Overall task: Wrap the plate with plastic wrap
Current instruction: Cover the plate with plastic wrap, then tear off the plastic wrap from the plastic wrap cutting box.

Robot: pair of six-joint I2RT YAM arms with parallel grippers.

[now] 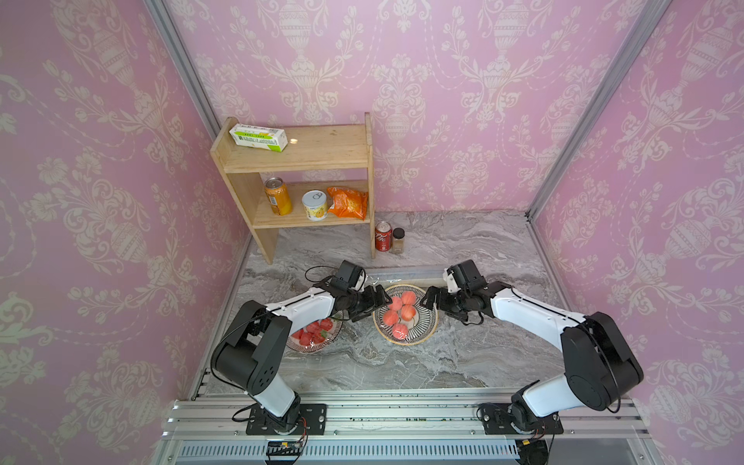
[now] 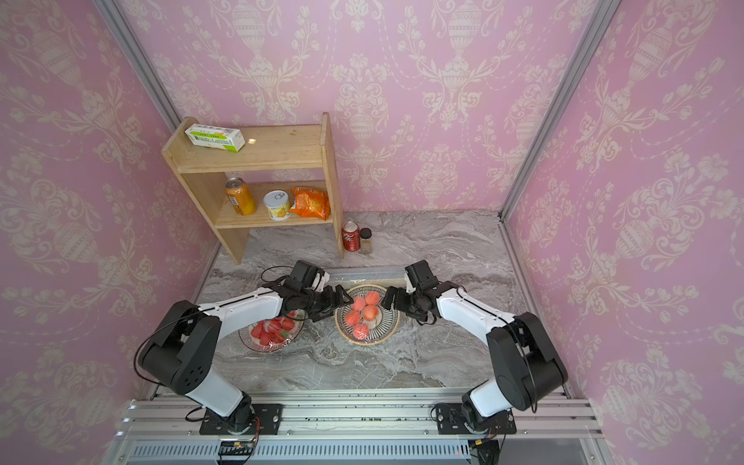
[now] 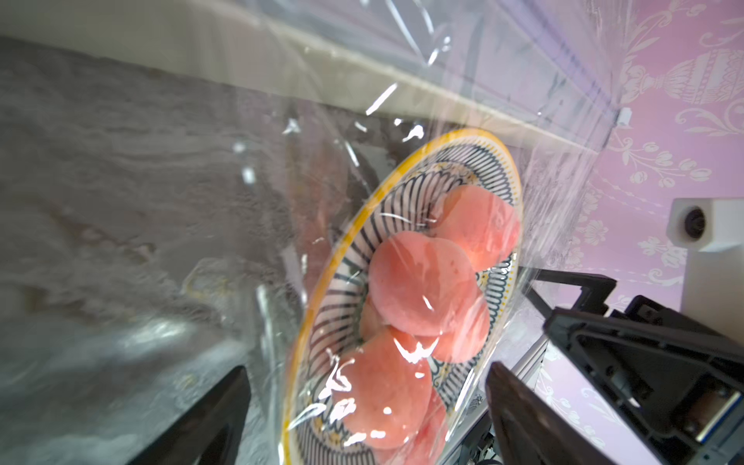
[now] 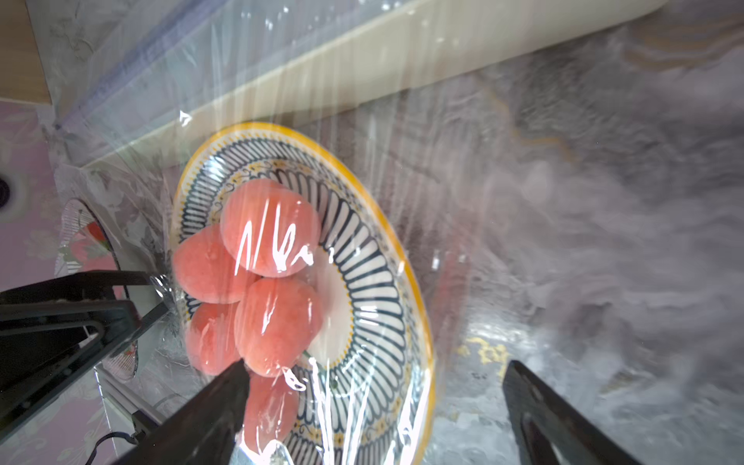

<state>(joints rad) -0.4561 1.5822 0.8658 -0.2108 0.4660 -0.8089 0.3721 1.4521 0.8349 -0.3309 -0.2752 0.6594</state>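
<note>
The left gripper [image 1: 382,300] stands wide open and holds nothing. In the left wrist view its two dark fingers [image 3: 209,422] are far apart, and the plate [image 3: 346,241] shows between them. This gripper hangs at the plate's edge, a little above the rim, and points sideways toward the other gripper. The left arm is bent high at the elbow. Its white forearm reaches forward and inward and passes over a second plate [image 1: 314,351] with red fruit.

Between the two grippers lies the plastic wrap [image 3: 282,161]. It is spread over the plate and the peaches [image 1: 402,312]. From there it runs beyond the fingertips to the long cream box [image 1: 406,273], which lies on the table [image 1: 402,370] just behind both grippers. In the right wrist view the wrap is crumpled just beside one tip of the left gripper; whether it touches there, I cannot tell.

The right gripper [image 1: 425,300] is also opened to its full width and grips nothing. It faces the left gripper across the plate, with its tips above the opposite rim. The right arm has the same pose in mirror: elbow high, forearm stretched forward and inward.
</note>
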